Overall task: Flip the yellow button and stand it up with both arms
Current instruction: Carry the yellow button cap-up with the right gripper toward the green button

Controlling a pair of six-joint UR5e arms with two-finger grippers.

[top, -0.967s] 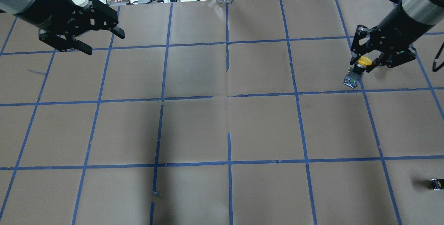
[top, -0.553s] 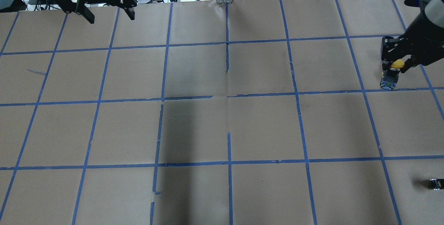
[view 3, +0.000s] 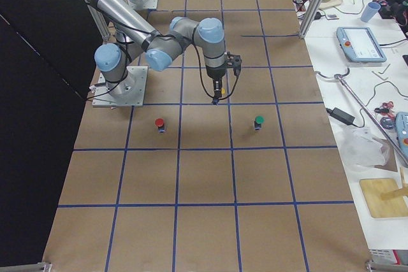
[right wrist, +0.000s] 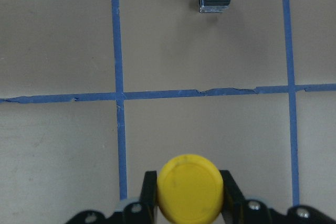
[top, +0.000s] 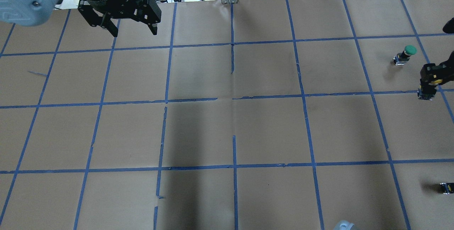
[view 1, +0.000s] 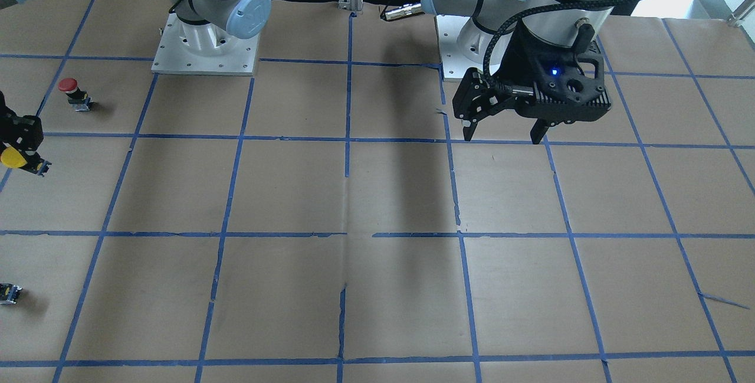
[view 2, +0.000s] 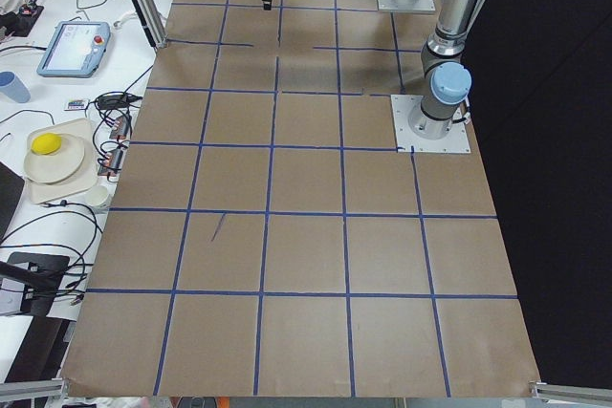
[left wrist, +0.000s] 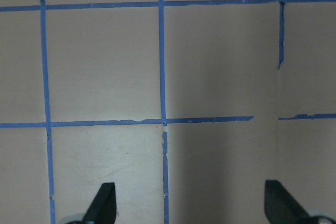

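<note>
The yellow button point(right wrist: 189, 184) is held upright, cap up, between the fingers of my right gripper point(top: 428, 79) near the table's right edge. Its grey-black body point(top: 425, 93) hangs below the fingers, well clear of the brown paper. It also shows at the left edge of the front-facing view point(view 1: 13, 159). My left gripper point(top: 133, 28) is open and empty, hanging over the far left part of the table. In the left wrist view its two fingertips point(left wrist: 105, 203) stand wide apart over bare paper.
A green-capped button point(top: 408, 51) stands just beyond the right gripper. A red-capped button point(view 1: 71, 91) stands nearer the robot's base. Its body shows at the near right edge of the top view, its cap out of view. Blue tape lines grid the paper.
My right gripper has carried the yellow button rightward toward the table's edge, uncovering the green button. My left gripper has swung toward the far edge and to the right, still open.
</note>
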